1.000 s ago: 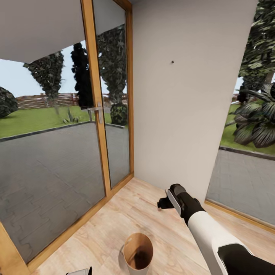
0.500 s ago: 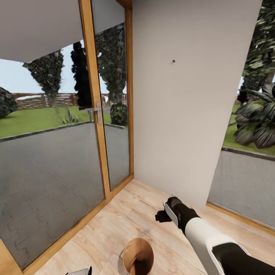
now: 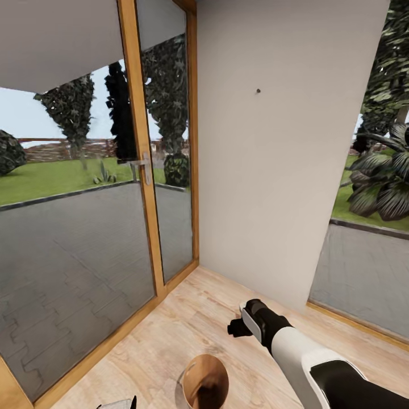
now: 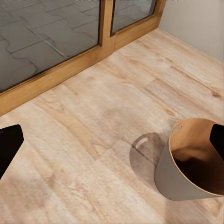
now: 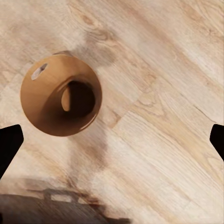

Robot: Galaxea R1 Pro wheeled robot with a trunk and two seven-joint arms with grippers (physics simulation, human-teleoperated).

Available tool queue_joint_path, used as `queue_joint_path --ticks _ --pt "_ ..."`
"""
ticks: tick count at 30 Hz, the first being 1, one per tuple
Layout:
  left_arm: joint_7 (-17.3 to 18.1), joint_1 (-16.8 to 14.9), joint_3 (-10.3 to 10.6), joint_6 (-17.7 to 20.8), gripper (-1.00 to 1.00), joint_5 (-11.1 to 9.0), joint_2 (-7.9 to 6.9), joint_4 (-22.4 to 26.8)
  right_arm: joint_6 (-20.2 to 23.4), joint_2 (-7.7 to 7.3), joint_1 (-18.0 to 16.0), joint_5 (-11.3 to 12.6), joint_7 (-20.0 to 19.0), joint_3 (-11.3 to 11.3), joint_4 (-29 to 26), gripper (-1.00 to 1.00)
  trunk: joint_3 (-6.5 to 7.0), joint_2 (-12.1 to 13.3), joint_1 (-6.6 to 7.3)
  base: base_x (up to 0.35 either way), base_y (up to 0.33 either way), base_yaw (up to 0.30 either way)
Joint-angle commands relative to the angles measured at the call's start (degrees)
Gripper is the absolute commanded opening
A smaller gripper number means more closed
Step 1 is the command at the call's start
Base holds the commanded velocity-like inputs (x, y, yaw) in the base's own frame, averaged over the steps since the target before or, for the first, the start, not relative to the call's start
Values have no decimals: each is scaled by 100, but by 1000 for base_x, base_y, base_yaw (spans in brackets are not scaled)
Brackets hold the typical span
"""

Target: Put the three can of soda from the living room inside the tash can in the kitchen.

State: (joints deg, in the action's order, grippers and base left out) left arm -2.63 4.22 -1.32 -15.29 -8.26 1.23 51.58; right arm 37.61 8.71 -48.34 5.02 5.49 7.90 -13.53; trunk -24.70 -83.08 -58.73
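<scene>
The right gripper (image 3: 238, 328), jaws wide apart and empty, is over the bin (image 3: 205, 386) on the floor (image 3: 170, 335); a drop is probably done; left gripper (image 4: 112, 140) also apart

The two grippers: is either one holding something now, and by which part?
Nothing is held. The right gripper and the left gripper are both open with only the floor and the bin showing between their fingertips. The bin stands untouched on the floor.
</scene>
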Motion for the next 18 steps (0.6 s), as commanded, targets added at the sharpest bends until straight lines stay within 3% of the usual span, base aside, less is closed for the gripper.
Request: queue_joint_path --ticks 1,6,18 --pt "2 0 -2 2 100 0 0 2 -2 3 0 33 -4 -3 0 100 0 0 0 0 0 0" --pt "9 0 3 19 100 -2 0 -18 -20 11 0 162 0 -7 -18 100 0 0 0 0 102 0" --pt "10 0 -4 23 100 -3 0 -26 -34 0 0 191 38 -8 -35 100 0 0 0 0 249 0"
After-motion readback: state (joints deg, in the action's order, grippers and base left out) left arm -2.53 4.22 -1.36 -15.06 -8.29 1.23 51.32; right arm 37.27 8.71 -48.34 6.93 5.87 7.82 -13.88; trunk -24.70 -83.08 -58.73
